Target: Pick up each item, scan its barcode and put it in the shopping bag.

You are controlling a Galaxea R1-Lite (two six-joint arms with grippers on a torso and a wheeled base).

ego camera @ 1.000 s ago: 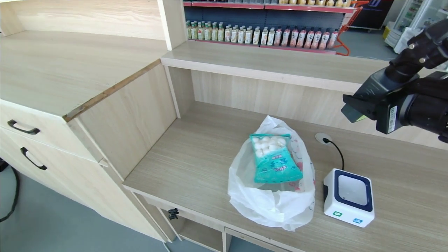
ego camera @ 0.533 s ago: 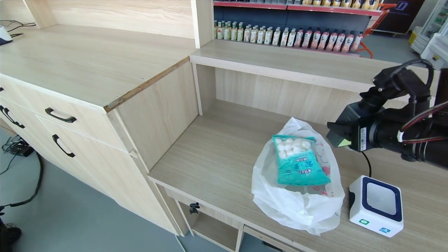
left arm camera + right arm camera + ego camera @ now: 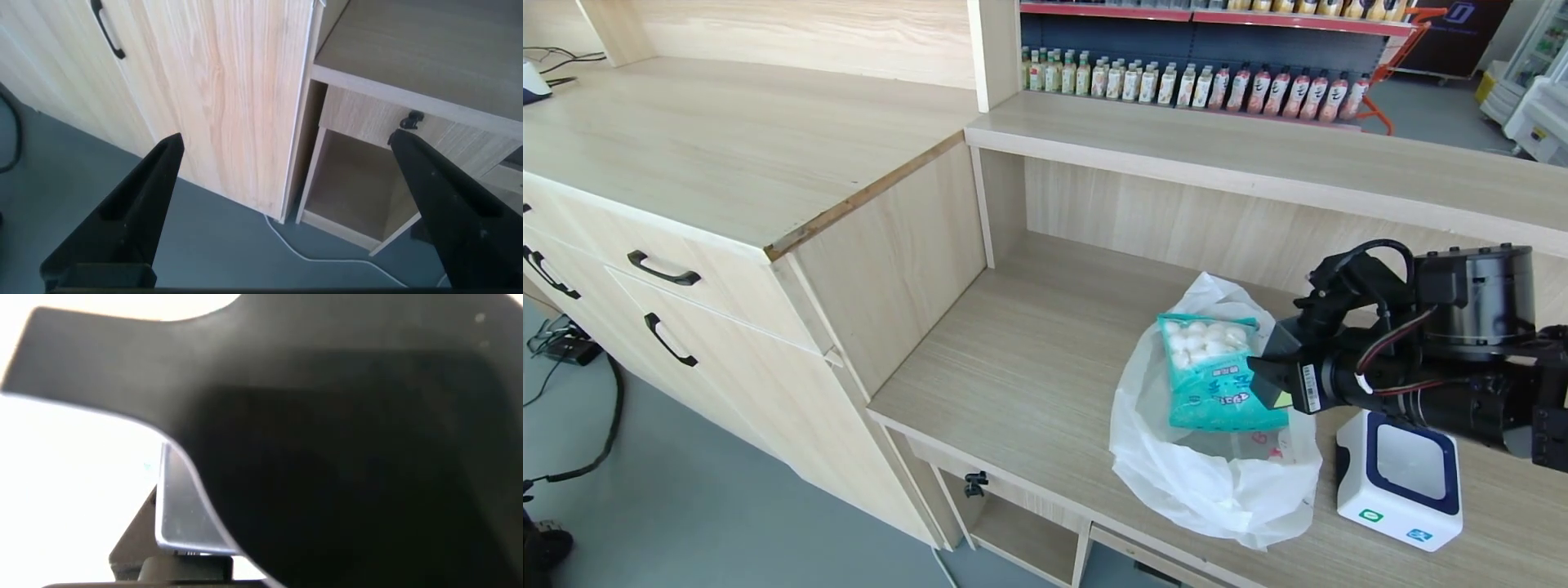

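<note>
R gripper (image 3: pixel 1270 382) covers snack pack's (image 3: pixel 1213 380) right edge & part of shopping bag (image 3: pixel 1209 490) rim; can't tell if it grips anything. R arm (image 3: pixel 1437 376) hides scanner's (image 3: pixel 1396 482) far edge and runs off frame. R wrist view: dark close-up shape (image 3: pixel 343 416) w/ grey-blue bit (image 3: pixel 184 514) under it, neither identifiable. Shelf bottles (image 3: pixel 1184 82) too small for labels; upper row cut off. White object (image 3: pixel 531 82) cut off at left edge. L gripper (image 3: pixel 286 139) fingers (image 3: pixel 131 220): roots cut off.

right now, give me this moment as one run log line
right gripper over shopping bag | teal packet in bag | scanner beside bag | left gripper open
</note>
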